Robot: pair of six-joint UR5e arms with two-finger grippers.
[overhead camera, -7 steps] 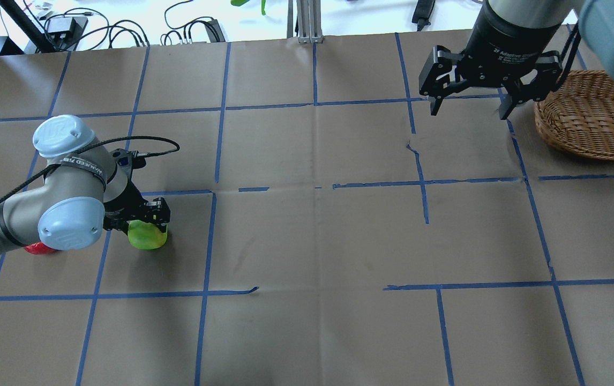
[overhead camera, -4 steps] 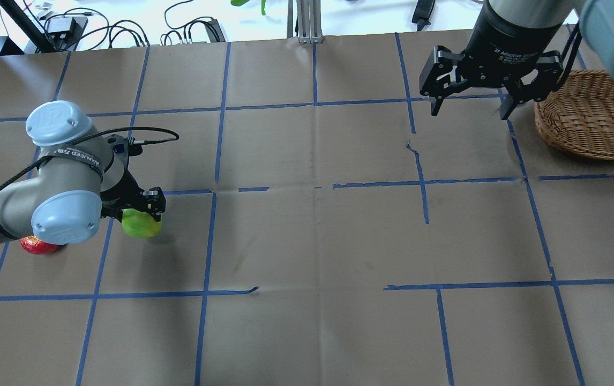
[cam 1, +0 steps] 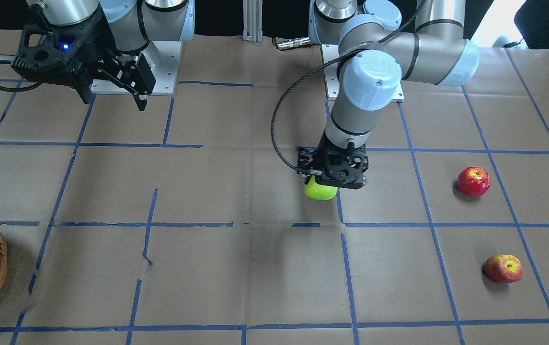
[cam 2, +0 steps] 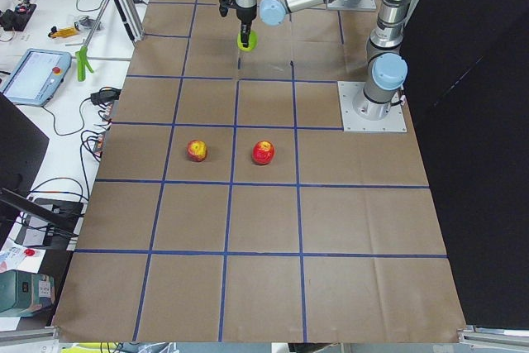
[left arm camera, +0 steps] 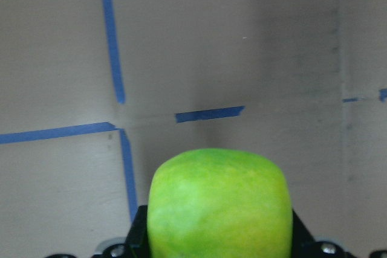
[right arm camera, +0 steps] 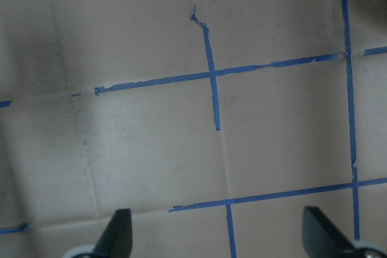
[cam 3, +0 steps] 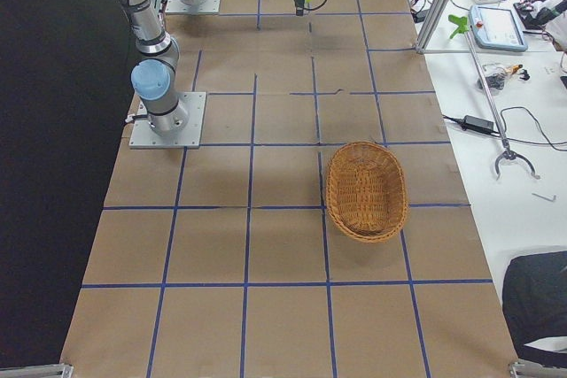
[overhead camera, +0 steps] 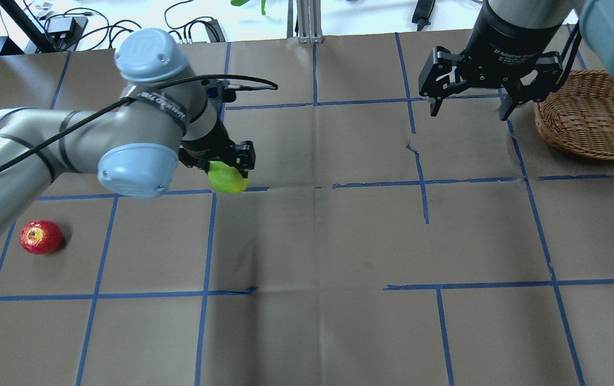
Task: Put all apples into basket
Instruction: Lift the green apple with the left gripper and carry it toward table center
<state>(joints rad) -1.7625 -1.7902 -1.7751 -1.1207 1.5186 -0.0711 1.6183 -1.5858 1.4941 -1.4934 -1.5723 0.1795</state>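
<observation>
My left gripper [overhead camera: 225, 170] is shut on the lime green apple [overhead camera: 226, 179] and holds it above the table, left of the middle. The apple fills the bottom of the left wrist view [left arm camera: 221, 203]. The deep red apple [overhead camera: 42, 236] lies on the table at the far left. The red and yellow apple [cam 1: 503, 269] lies beyond it and is hidden under my left arm in the overhead view. The wicker basket [overhead camera: 596, 115] stands at the far right. My right gripper [overhead camera: 468, 110] is open and empty, hovering just left of the basket.
The table [overhead camera: 317, 241] is covered in brown paper with a grid of blue tape. Cables and gear [overhead camera: 125, 27] lie beyond the far edge. An aluminium post [overhead camera: 307, 21] stands at the middle of the far edge.
My left gripper has lifted the green apple and carried it right and away from the robot, uncovering the deep red apple. The right arm has not moved.
</observation>
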